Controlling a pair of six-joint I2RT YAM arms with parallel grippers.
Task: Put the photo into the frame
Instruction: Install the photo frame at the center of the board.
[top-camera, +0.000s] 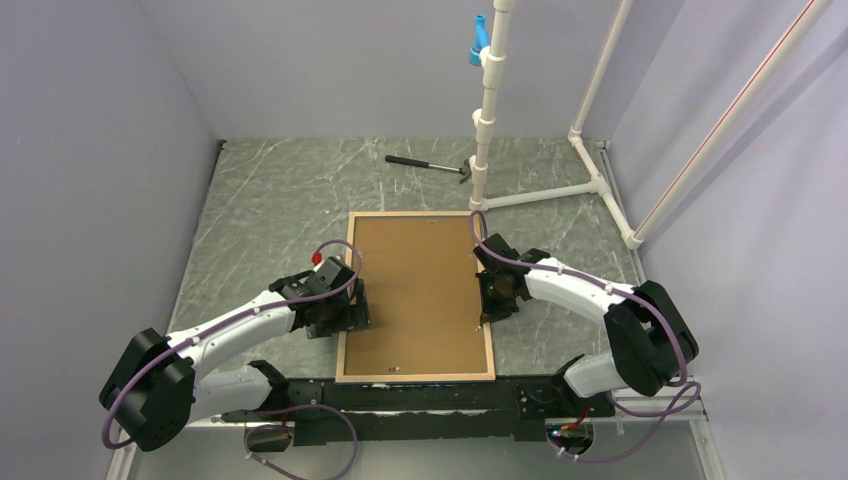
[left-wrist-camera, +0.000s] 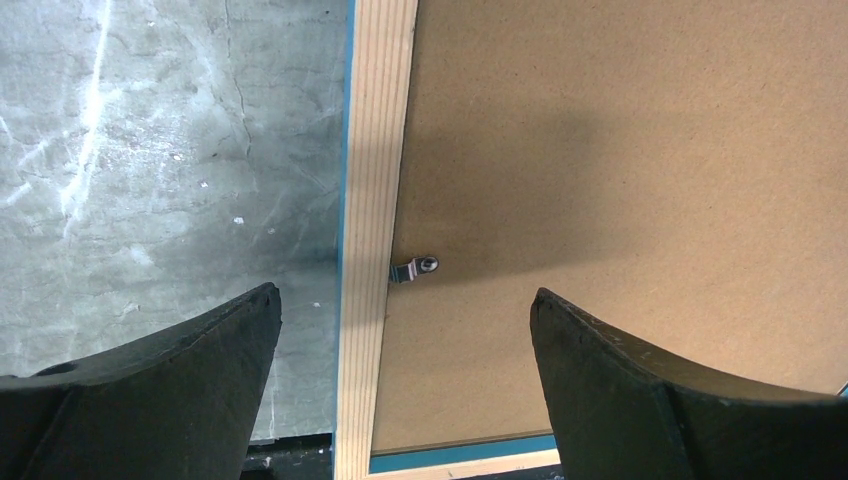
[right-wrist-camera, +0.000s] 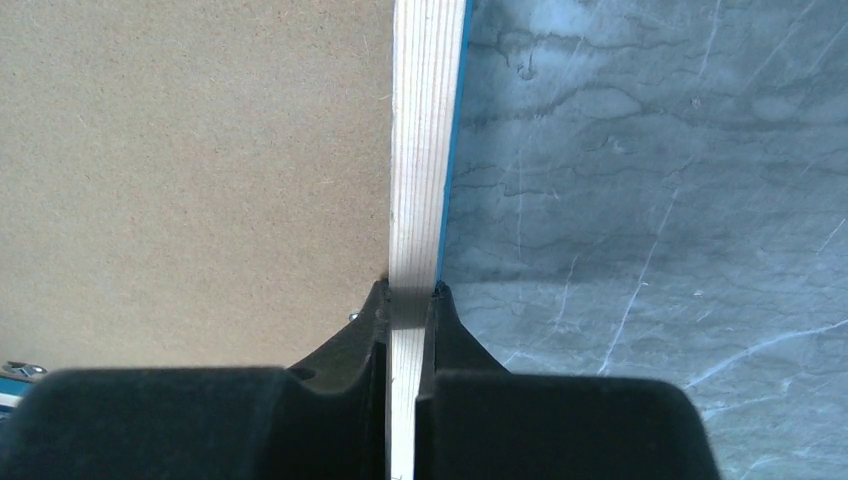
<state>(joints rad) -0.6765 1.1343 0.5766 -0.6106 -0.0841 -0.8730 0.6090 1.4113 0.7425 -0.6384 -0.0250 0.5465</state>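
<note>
The frame (top-camera: 415, 378) lies face down in the middle of the table, its light wood back up and a turquoise edge showing. The brown backing board (top-camera: 420, 290) sits inside it. The photo is hidden. My left gripper (top-camera: 345, 312) is open and straddles the frame's left rail (left-wrist-camera: 375, 180), one finger over the table and one over the board (left-wrist-camera: 620, 200), with a small metal turn clip (left-wrist-camera: 415, 268) between them. My right gripper (top-camera: 490, 300) is shut on the frame's right rail (right-wrist-camera: 425, 150), one finger on each side of it.
A black hammer (top-camera: 425, 165) lies at the back of the marbled grey table (top-camera: 270, 200). A white PVC pipe stand (top-camera: 490, 120) with a blue clip (top-camera: 479, 40) rises behind the frame, its base pipes running to the back right. Purple walls close in both sides.
</note>
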